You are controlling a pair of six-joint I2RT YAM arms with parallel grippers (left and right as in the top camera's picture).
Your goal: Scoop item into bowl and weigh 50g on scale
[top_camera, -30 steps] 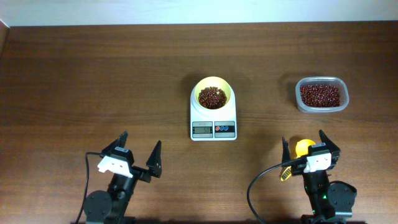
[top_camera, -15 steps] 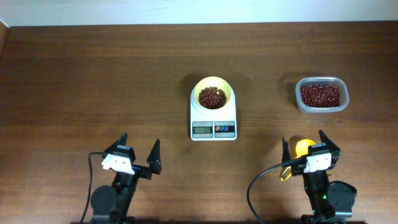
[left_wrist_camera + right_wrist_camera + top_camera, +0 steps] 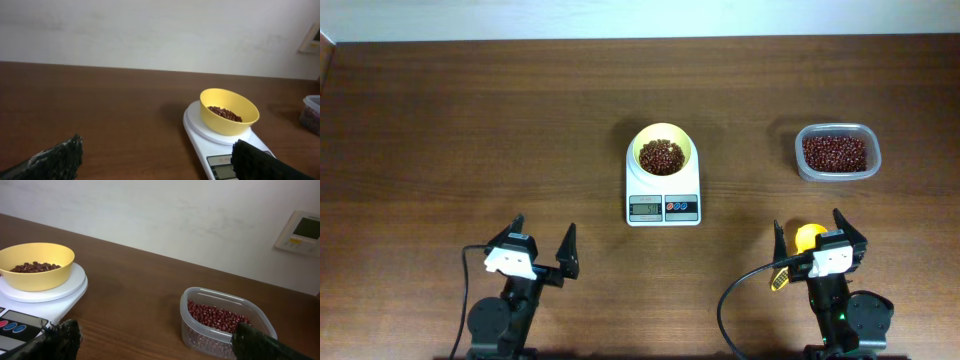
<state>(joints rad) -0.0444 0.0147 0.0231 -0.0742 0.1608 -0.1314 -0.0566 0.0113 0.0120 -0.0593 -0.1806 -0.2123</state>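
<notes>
Two pincers show from overhead, both on the display side of the scale point(image 3: 663, 208) and well apart from it. The left pincer point(image 3: 546, 232) sits off the scale's left front corner, its fingers spread wide and holding nothing. The right pincer point(image 3: 807, 225) sits off the right front corner, equally spread, with a yellow scoop point(image 3: 809, 238) lying on the table well below its fingers. The pale-yellow bowl point(image 3: 663, 128) stands on the scale's platform with a small heap of red-brown beans point(image 3: 661, 156) inside. A clear tub point(image 3: 837, 128) of more beans stands on the brown surface point(image 3: 470, 120), well to the right of the scale. In the left wrist view, the dark fingers point(image 3: 55, 157) are parted wide, the scale and loaded bowl point(image 3: 229, 124) lying ahead and right between them. In the right wrist view, the fingers point(image 3: 260, 342) gape too; the scale point(image 3: 50, 292) sits at left under the bowl, and the tub point(image 3: 225, 330) stands right of it.
</notes>
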